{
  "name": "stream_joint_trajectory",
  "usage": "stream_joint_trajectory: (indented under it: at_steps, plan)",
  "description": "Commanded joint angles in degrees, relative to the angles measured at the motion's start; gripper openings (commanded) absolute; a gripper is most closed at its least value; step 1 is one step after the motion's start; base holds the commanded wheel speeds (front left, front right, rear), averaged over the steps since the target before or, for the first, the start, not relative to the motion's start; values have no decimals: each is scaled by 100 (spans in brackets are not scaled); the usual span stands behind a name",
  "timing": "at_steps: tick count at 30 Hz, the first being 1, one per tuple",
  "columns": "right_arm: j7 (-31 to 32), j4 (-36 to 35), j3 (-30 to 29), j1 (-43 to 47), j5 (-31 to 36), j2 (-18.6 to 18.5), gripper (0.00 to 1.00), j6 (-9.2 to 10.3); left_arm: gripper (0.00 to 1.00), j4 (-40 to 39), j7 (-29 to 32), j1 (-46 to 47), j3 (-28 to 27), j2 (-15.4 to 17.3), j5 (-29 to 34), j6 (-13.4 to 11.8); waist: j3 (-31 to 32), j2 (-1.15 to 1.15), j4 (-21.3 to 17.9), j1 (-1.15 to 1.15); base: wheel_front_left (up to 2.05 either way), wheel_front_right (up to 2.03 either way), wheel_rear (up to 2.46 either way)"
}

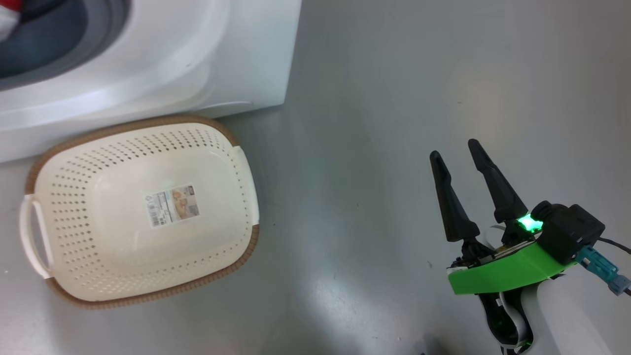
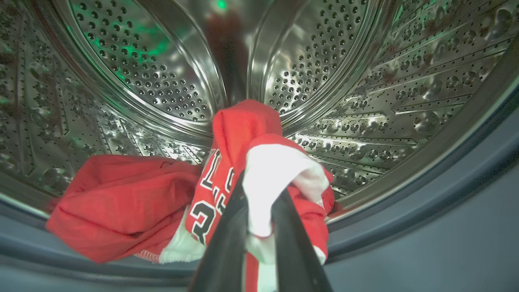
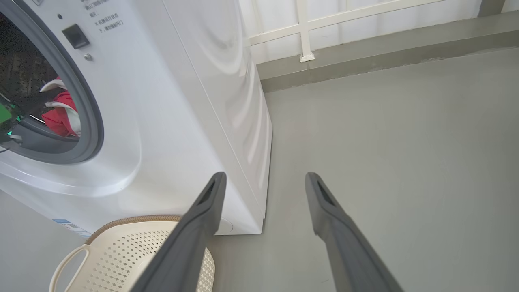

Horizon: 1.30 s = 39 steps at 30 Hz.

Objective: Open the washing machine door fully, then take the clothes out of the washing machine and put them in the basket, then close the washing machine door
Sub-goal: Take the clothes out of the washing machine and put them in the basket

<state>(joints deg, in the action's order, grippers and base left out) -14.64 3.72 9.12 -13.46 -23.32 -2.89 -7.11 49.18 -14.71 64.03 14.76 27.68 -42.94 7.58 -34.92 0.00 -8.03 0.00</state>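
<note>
Head view: the washing machine [image 1: 148, 64] takes the upper left, and past its front corner the grey floor [image 1: 394, 88] lies broad and bare. The basket [image 1: 138, 212] sits on the floor at the machine's foot, just beside the front panel. Its mouth faces up and its long axis runs along the machine's front at a slight tilt. It has a white handle at each short end and a paper label [image 1: 172, 206] on its bottom. The right gripper [image 1: 454, 149] hangs over the floor well apart from the machine's corner, fingers spread and holding nothing. In the machine's opening a scrap of the clothes [image 1: 7, 15] shows red and white behind the grey gasket [image 1: 59, 49]. Left wrist view: the left gripper [image 2: 261, 190] reaches into the machine's steel drum [image 2: 142, 65], its two dark fingers drawn narrow and pinching a bunch of white-trimmed red fabric. The rest of the clothes lie spread sideways along the drum's lower lip, partly over the gasket, lettering showing. The perforated walls curve close all round. Right wrist view: the right gripper's fingers stand wide apart, pointing at the floor beside the machine's side panel. One finger crosses in front of the basket's rim. Behind the machine run a low ledge [image 3: 365, 52] and a white railing [image 3: 304, 28], and the floor between them and the machine is open.
</note>
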Motion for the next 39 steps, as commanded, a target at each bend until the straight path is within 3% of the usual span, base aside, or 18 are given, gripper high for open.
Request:
stream_joint_trajectory:
  at_steps: [1, 9, 15, 39]
  plan:
    - [-36, -90, 76, 94, 67, 2, 100, -37, 0, -235, -29, -204, -281, 232, 133, -9, 170, 0, 140, 0, 0, 0, 0]
    - [-36, 30, -123, 221, 178, 2, 100, -37, 0, -1513, -29, -1335, -1349, -363, 805, -9, 564, 0, 463, 0, 0, 0, 0]
    - [-36, 49, -230, 301, 214, 2, 100, -37, 0, -2312, -29, -2025, -1807, -718, 1003, -9, 704, 0, 620, 0, 0, 0, 0]
    - [-36, 87, -339, 524, 266, 2, 100, -37, 0, -4965, -29, -4302, -2326, -1517, 1593, -9, 1062, 0, 829, 0, 0, 0, 0]
